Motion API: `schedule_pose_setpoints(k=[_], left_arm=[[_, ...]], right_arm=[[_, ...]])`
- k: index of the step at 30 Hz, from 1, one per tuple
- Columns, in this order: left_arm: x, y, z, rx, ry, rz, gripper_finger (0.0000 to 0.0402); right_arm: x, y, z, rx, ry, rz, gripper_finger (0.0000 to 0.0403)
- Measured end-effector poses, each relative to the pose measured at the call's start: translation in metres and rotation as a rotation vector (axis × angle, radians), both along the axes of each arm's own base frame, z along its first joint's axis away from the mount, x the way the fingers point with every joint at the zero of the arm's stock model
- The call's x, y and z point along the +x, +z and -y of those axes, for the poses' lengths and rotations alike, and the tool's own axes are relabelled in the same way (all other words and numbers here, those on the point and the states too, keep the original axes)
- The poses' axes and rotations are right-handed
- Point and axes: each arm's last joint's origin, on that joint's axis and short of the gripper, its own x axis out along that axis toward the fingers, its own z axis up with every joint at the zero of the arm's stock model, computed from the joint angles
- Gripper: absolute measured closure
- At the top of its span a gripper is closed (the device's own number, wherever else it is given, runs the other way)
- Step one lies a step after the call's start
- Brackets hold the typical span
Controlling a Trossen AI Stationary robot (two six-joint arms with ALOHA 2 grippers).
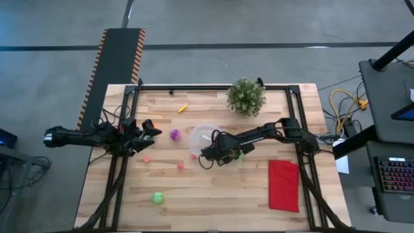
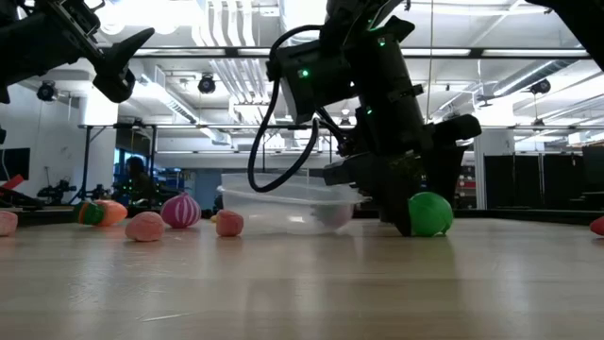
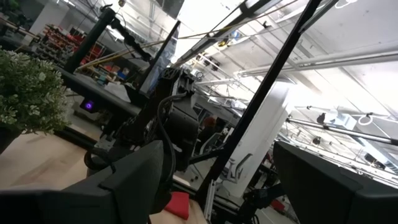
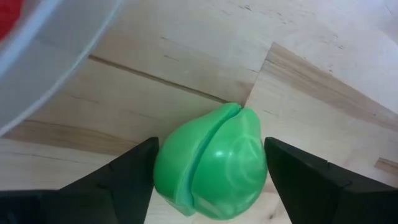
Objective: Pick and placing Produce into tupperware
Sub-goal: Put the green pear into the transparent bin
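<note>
A green toy fruit [image 4: 211, 165] lies on the wooden table just beside the clear round bowl [image 1: 204, 137]. It also shows in the high view [image 1: 240, 155] and the low view [image 2: 430, 213]. My right gripper [image 4: 211, 186] is low over it and open, with one finger close on either side of it. My left gripper [image 1: 154, 131] is open and empty, lifted above the table's left part. A purple toy [image 1: 175, 134], a yellow one [image 1: 183, 109], small pink ones [image 1: 180, 166] and another green one [image 1: 158, 198] lie loose on the table.
A bushy potted plant [image 1: 246, 97] stands at the far edge behind the bowl. A flat red cloth [image 1: 283, 184] lies at the near right. A dark frame [image 1: 213, 86] borders the table's far side. Bare wood lies along the near edge.
</note>
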Motion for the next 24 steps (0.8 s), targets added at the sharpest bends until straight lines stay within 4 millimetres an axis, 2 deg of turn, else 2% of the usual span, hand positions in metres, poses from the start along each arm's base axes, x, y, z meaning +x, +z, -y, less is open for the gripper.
schedule_pose_setpoints(k=[8, 14, 18, 24], left_arm=[[0.000, 0.000, 0.000, 0.000, 0.000, 0.000, 0.0111], [0.000, 0.000, 0.000, 0.000, 0.000, 0.000, 0.0111], [0.000, 0.000, 0.000, 0.000, 0.001, 0.000, 0.0111], [0.001, -0.001, 0.000, 0.001, 0.000, -0.007, 0.0111]], right_arm=[[0.001, 0.003, 0.000, 0.002, 0.007, 0.009, 0.0167], [0.004, 0.015, -0.001, 0.016, 0.013, 0.037, 0.0160], [0.009, 0.034, -0.002, 0.013, 0.016, 0.061, 0.0149], [0.020, 0.075, -0.002, 0.002, 0.039, 0.138, 0.0159]])
